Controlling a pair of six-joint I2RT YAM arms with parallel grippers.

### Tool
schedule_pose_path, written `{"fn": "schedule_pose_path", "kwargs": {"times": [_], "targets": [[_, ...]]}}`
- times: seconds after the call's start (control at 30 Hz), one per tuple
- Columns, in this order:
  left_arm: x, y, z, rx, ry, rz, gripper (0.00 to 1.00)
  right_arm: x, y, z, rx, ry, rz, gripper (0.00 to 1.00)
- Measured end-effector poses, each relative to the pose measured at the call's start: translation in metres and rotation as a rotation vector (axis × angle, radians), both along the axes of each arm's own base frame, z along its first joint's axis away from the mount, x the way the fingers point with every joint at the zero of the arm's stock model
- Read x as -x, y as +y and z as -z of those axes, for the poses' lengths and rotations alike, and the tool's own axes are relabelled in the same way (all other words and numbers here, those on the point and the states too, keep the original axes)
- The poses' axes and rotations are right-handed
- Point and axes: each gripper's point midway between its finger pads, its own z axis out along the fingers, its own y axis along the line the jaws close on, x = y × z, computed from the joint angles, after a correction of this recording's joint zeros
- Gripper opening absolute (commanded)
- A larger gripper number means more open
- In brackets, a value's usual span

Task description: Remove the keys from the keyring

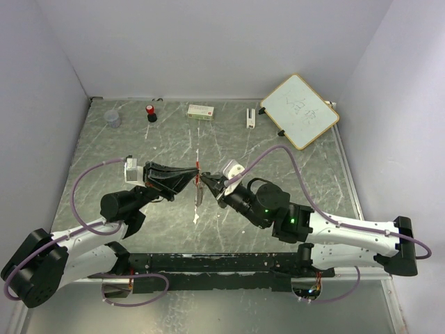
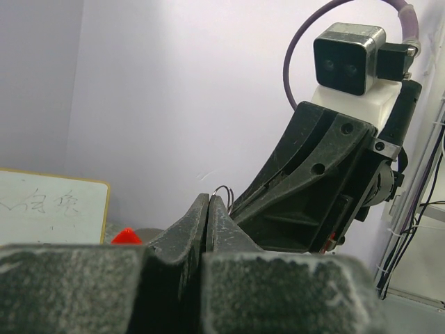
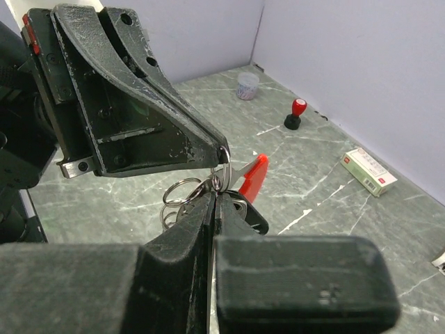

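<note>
Both grippers meet fingertip to fingertip above the middle of the table. My left gripper [image 1: 193, 177] [image 2: 208, 199] is shut on the thin wire keyring [image 2: 224, 189] [image 3: 224, 158], whose loop pokes out past its tips. My right gripper [image 1: 204, 182] [image 3: 215, 197] is shut on the bunch just below, where the key heads meet the rings. The keys [image 1: 198, 196] hang under the two tips. In the right wrist view a red-capped key [image 3: 255, 175] sticks out to the right, a black key head [image 3: 256, 217] shows behind my finger, and loose rings [image 3: 181, 192] hang to the left.
Along the back wall stand a clear cup [image 1: 112, 119], a red-handled black stamp [image 1: 151, 112], a small box [image 1: 201, 110] and a white block [image 1: 251, 117]. A framed whiteboard [image 1: 300, 111] stands at the back right. Grey walls close in three sides.
</note>
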Motion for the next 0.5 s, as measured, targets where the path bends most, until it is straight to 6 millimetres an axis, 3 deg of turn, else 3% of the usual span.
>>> {"fn": "schedule_pose_path", "kwargs": {"times": [0.33, 0.4, 0.5], "targets": [[0.0001, -0.0001, 0.0001, 0.001, 0.005, 0.003, 0.07, 0.0016, 0.0033, 0.0004, -0.001, -0.001, -0.015, 0.00], [0.0001, -0.0001, 0.0000, 0.002, 0.007, 0.004, 0.07, 0.0015, 0.0047, 0.0006, -0.001, -0.001, -0.017, 0.15], [-0.0003, 0.0003, -0.0004, 0.005, 0.008, 0.002, 0.07, 0.0013, 0.0088, 0.0001, 0.008, 0.002, -0.021, 0.20]]}}
